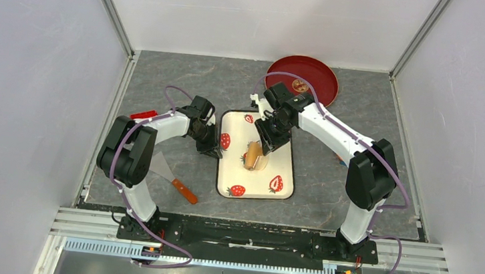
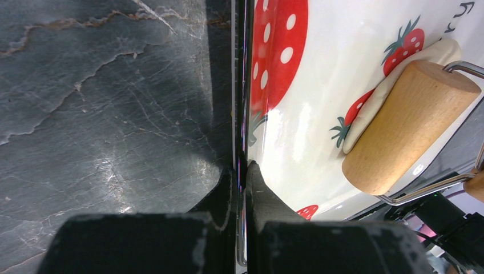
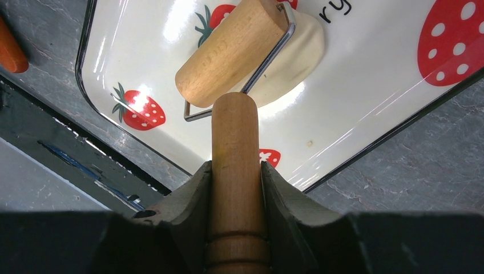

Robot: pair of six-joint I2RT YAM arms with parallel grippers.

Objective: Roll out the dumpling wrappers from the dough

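Nearest to the right wrist camera, the wooden handle (image 3: pixel 234 131) of the roller is pinched between the fingers of the right gripper (image 3: pixel 235 166), which are closed on both its sides. Ahead of the jaws, the roller drum (image 3: pixel 231 51) is laid on the dough (image 3: pixel 305 43), a pale thick lump near the middle of the strawberry tray (image 1: pixel 255 182). The long axis of the drum is set at a slant to the handle, and most of the uncovered dough is seen beyond the drum, on its far right side in this view. It is therefore judged that the coming stroke must be pushed across the drum's axis toward that side, with pressure downward. Only the right arm is at the dough. The left gripper (image 2: pixel 242 169) is pressed shut on the left rim of the tray, probably to hold it against sliding. No dumpling wrappers are seen yet. A red plate (image 1: pixel 313 70) is placed behind the tray, and a scraper (image 1: pixel 172 178) with an orange handle lies near the left arm, both apart from the roller. Nothing is seen in the way.
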